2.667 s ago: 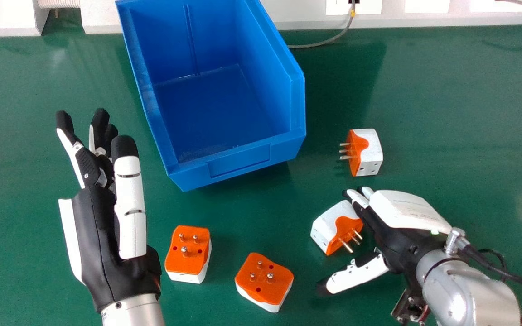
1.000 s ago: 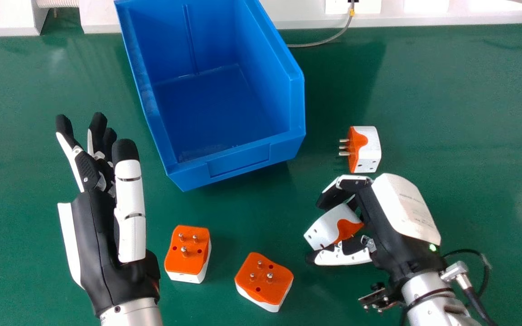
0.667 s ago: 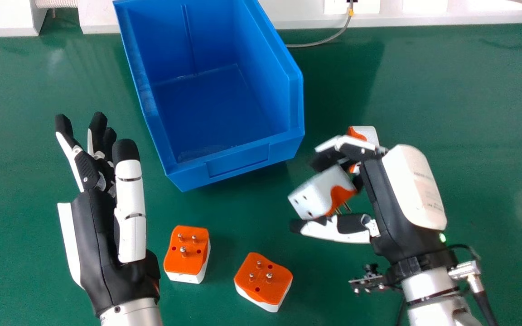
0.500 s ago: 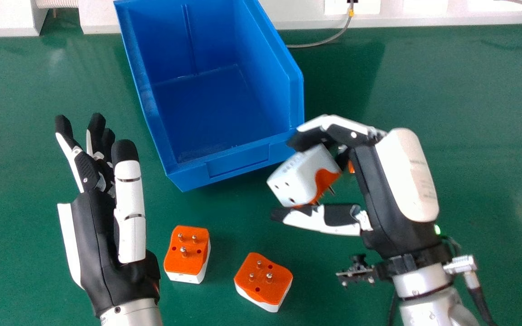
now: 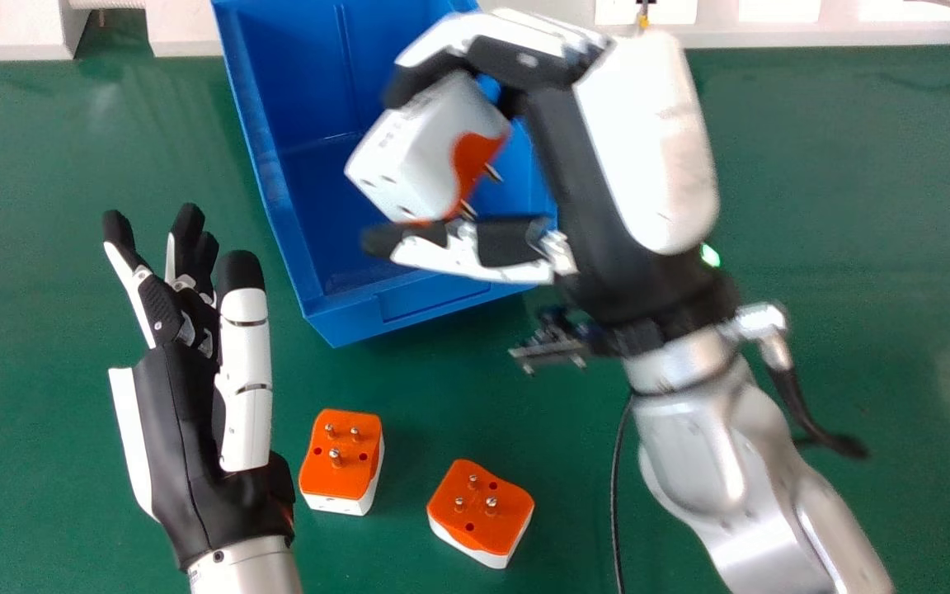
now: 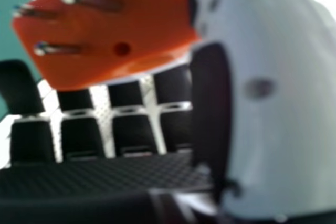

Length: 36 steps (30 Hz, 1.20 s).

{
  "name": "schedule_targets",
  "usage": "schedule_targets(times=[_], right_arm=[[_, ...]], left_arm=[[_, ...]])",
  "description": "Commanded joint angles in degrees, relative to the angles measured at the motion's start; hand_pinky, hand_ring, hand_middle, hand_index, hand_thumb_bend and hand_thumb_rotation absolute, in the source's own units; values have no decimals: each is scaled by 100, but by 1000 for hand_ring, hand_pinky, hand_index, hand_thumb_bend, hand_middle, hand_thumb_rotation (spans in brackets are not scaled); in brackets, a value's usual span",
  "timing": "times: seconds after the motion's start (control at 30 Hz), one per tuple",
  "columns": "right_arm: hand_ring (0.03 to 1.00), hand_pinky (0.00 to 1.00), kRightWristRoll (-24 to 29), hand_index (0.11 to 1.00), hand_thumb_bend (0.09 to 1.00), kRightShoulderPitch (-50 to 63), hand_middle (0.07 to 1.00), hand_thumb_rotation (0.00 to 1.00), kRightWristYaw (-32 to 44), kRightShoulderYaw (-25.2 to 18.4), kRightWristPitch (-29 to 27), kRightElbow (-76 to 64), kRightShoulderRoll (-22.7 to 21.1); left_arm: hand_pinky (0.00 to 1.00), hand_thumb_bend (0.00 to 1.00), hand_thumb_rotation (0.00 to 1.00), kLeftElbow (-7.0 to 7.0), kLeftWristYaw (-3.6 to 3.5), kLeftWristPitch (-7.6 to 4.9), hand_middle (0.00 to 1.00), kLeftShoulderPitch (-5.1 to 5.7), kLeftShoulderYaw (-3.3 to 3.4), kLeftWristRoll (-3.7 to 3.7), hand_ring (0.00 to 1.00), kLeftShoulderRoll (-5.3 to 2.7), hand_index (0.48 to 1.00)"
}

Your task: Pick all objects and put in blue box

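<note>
The right hand [image 5: 590, 165] went up from the green table [image 5: 854, 206] and is now over the blue box [image 5: 434, 301]. It tips forward and left, its bent fingers and thumb pinching a plug [image 5: 409, 157]. The left hand [image 5: 195, 421], at the left, has loose fingers.

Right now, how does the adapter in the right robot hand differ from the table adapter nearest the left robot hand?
The held adapter is gripped over the blue box by the right robot hand; the resting adapter sits on the green table. The held adapter's prongs slant to the head view's lower right; the resting adapter's point up. Both are orange and white, three-pronged.
</note>
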Motion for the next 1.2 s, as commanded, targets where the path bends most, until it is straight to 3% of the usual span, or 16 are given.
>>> schedule_targets(times=[0.0,0.13,0.23,0.3,0.4,0.43,0.47,0.53,0.57,0.6,0.67,0.83,0.9,1.03,1.17], right_arm=[[443,337,-76,474,501,-551,497,0,-103,39,-12,383,66],[449,344,-152,486,502,-1177,482,0,-435,117,-24,1253,182],[455,361,-227,491,501,-1699,474,0,-745,199,-16,2058,278],[460,356,-299,479,500,-2000,488,0,-903,278,23,2561,287],[459,345,-423,484,498,-2229,512,0,-779,409,385,3032,255],[460,344,-460,488,498,-2215,516,0,-667,449,550,3026,238],[514,366,-477,495,493,-2156,580,0,-560,483,675,2934,215],[747,547,-643,697,687,-2022,823,0,-528,590,953,2688,151],[747,547,-753,697,687,-1959,823,0,-563,645,1115,2577,135],[837,626,-848,776,769,-1900,906,11,-602,687,1273,2480,136],[955,769,-976,873,845,-1807,976,61,-614,752,1540,2310,148],[996,956,-1006,966,885,-1707,998,122,-735,851,1748,2112,153],[996,956,-987,966,885,-1678,998,122,-850,863,1734,2072,164],[1000,997,-917,998,921,-1586,1000,179,-1022,839,1638,1908,157],[1000,1000,-764,1000,932,-1309,1000,198,-1190,740,1446,1345,92]], left_arm=[[934,580,708,-46,24,-123,960,-211,-4,48,964,-558,944],[944,569,730,-32,6,-84,971,-275,24,42,969,-510,960],[950,550,752,24,5,-128,973,-347,44,91,971,-492,963],[949,543,758,60,-12,-164,973,-390,51,71,970,-488,962],[951,541,755,75,-20,-178,973,-425,42,36,970,-511,961],[952,542,753,79,-16,-188,972,-432,42,54,970,-507,960],[957,533,759,85,-4,-198,975,-437,46,84,972,-504,964],[964,512,779,95,4,-215,978,-439,52,124,975,-493,969],[964,512,779,95,8,-210,978,-435,52,138,975,-489,969],[965,509,786,89,5,-202,980,-429,48,133,977,-491,972],[957,520,779,84,10,-200,976,-424,37,119,974,-510,964],[959,519,771,58,31,-198,976,-387,17,140,973,-523,963],[959,519,771,61,34,-230,976,-362,14,171,973,-512,963],[964,525,770,15,9,-224,981,-302,-19,145,980,-500,968],[960,534,766,-50,43,-181,977,-218,-58,164,975,-525,964]])
